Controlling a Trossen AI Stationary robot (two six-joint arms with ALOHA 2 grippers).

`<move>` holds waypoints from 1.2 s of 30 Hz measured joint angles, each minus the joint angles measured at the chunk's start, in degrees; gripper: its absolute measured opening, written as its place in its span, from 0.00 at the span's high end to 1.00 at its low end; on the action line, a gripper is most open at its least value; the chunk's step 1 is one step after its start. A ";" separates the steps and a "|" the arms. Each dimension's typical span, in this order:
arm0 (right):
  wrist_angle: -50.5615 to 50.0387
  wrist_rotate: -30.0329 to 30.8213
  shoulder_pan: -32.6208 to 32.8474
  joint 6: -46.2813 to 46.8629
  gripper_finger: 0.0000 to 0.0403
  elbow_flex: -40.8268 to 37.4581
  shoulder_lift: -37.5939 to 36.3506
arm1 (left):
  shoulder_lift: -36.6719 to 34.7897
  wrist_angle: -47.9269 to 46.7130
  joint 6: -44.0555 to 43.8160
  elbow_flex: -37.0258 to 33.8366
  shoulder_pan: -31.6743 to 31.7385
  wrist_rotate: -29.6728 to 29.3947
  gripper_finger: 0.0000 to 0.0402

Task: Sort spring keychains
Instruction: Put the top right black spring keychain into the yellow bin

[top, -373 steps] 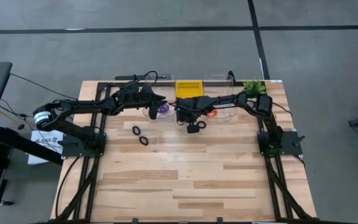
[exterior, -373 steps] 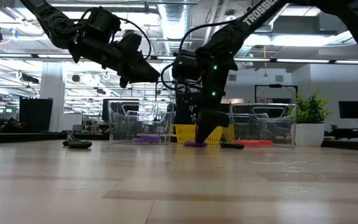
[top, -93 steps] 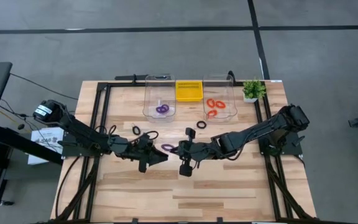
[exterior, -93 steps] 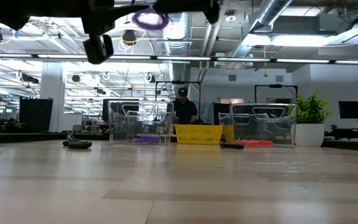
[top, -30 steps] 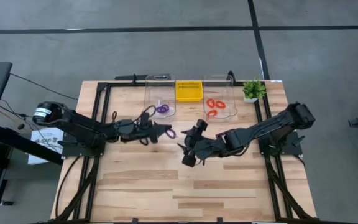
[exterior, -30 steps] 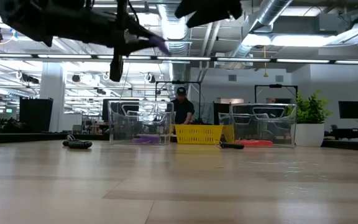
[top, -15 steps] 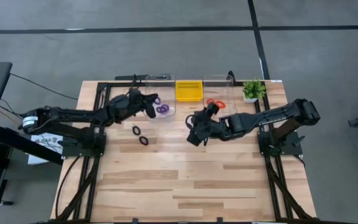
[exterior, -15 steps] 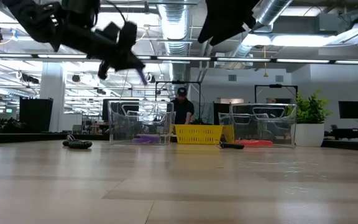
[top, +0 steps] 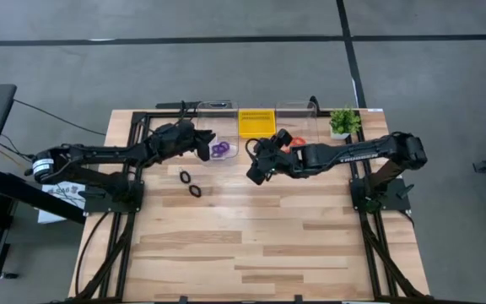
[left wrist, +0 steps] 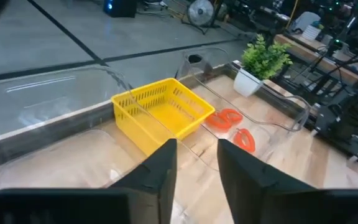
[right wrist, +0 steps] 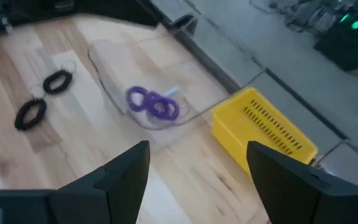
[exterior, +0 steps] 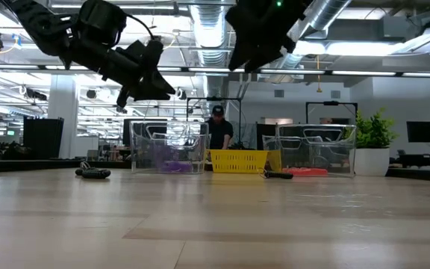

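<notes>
Purple spring keychains (top: 220, 149) lie in the left clear bin (top: 226, 114); they also show in the right wrist view (right wrist: 154, 102). Orange-red keychains (left wrist: 229, 117) lie in the right clear bin (top: 310, 118). Two black keychains (top: 185, 176) (top: 196, 191) rest flat on the table. My left gripper (top: 207, 148) hovers over the left bin's near-left part, its fingers (left wrist: 160, 168) slightly apart with nothing between them. My right gripper (top: 254, 176) hangs wide open (right wrist: 197, 168) above the table between the two bins, holding nothing.
A yellow basket (top: 256, 122) stands between the two bins at the far edge. A small potted plant (top: 344, 118) sits at the far right corner. A third black keychain (exterior: 278, 175) lies before the right bin. A person (exterior: 219, 131) stands in the room beyond.
My left gripper has carried a purple keychain toward the far edge to over the left bin and let it go; the keychain now lies in the bin with the other purple ones. My right gripper, closed earlier, has opened and moved up.
</notes>
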 joint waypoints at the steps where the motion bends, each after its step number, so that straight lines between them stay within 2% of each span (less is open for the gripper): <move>1: 0.37 -0.72 -0.19 0.02 0.35 -0.04 0.47 | 0.00 -0.14 0.00 0.00 -0.05 0.13 0.71; 7: 0.87 -3.60 -0.38 1.44 0.35 0.00 1.73 | -0.02 -0.81 -1.25 0.00 -1.32 4.16 0.65; 13: 0.46 -3.96 2.14 3.79 0.35 0.00 1.73 | -0.02 -0.82 -1.51 0.00 -6.81 4.61 0.65; 23: -2.20 -4.04 7.90 6.40 0.35 0.01 1.73 | -0.02 -0.82 -1.68 0.00 -22.53 -7.21 0.65; 27: -2.45 -4.18 9.27 6.40 0.35 -2.67 1.75 | -0.02 -0.84 -1.96 0.00 -29.28 -11.97 0.65; 36: -4.77 -11.82 9.22 1.23 0.35 -12.19 1.77 | -0.02 -0.71 -10.73 -3.42 -38.93 -22.04 0.65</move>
